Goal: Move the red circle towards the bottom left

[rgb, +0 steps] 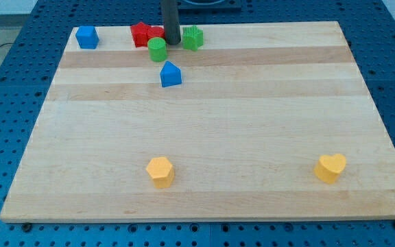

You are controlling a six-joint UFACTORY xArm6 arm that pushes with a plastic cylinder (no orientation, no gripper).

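Two red blocks touch at the view's top, left of centre. The left one (140, 34) looks star-shaped. The right one (156, 32), seemingly the red circle, is partly hidden by the rod and by a green circle (157, 49) just below it. My dark rod comes down from the view's top, and my tip (173, 42) rests on the board against the right side of the red circle. A green star-like block (193, 38) sits just right of the tip.
A blue block (86, 37) sits at the board's top left. A blue house-shaped block (171, 74) lies below the green circle. A yellow hexagon (160, 171) and a yellow heart (330, 167) lie near the bottom edge. The wooden board (252, 116) rests on a blue table.
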